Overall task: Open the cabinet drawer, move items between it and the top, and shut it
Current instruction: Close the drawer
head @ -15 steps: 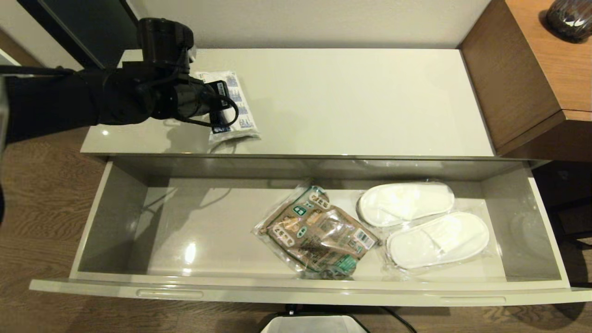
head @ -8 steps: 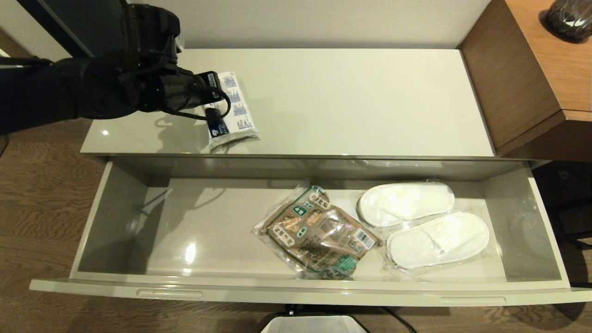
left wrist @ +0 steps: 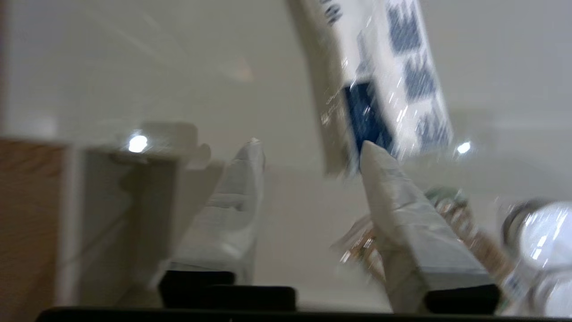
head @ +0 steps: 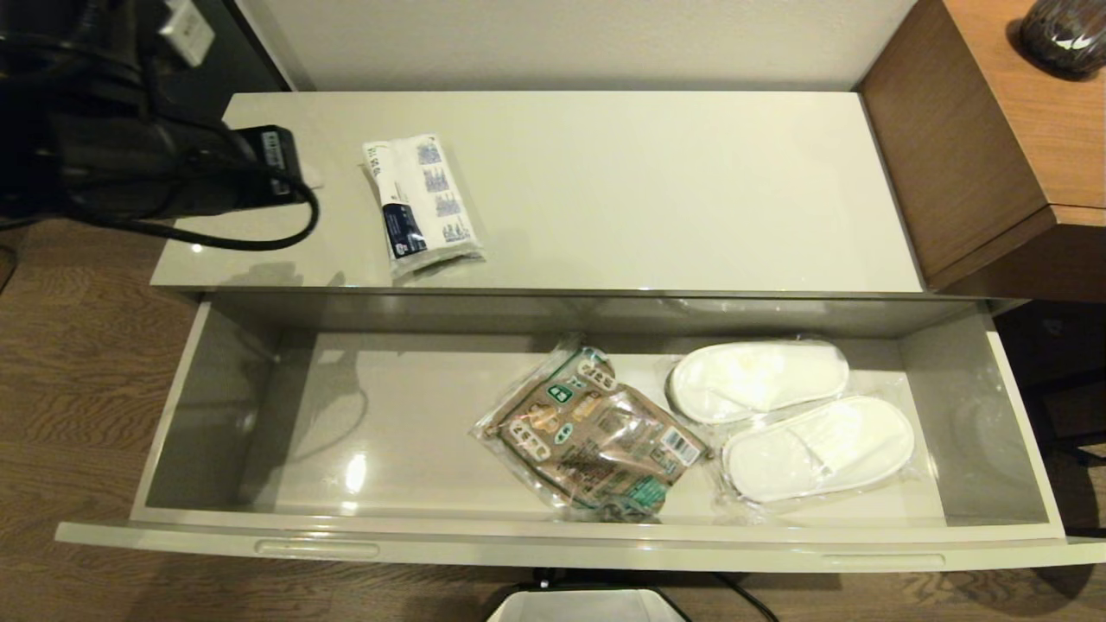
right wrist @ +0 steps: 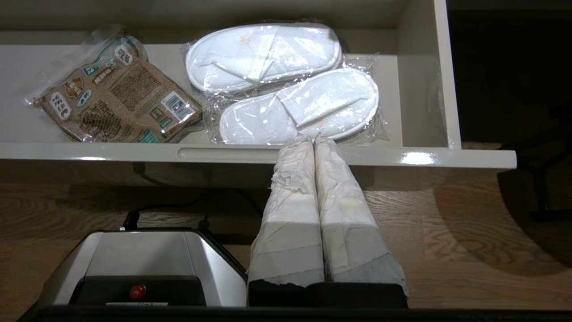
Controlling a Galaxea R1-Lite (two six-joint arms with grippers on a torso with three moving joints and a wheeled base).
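The cabinet drawer (head: 207,406) stands pulled fully out. The white slippers (head: 791,419) in clear wrap lie at its right end, also seen in the right wrist view (right wrist: 286,85). The small white packet with blue print (head: 422,206) lies on the cream top (head: 657,190), near its front left. My left arm (head: 173,164) hovers over the top's left end, apart from the packet. Its gripper (left wrist: 309,144) is open and empty, with the packet (left wrist: 393,89) just beyond the fingertips. My right gripper (right wrist: 313,138) is shut and empty, low in front of the drawer's front panel.
A brown-and-green printed packet (head: 592,436) lies in the middle of the drawer, left of the slippers. The brown wood desk (head: 994,147) with a dark vase (head: 1063,34) borders the cabinet on the right. The robot base (right wrist: 134,264) sits on the wood floor below the drawer.
My left arm has drawn back to the left, off the white packet, which stays lying on the top. Nothing else has moved.
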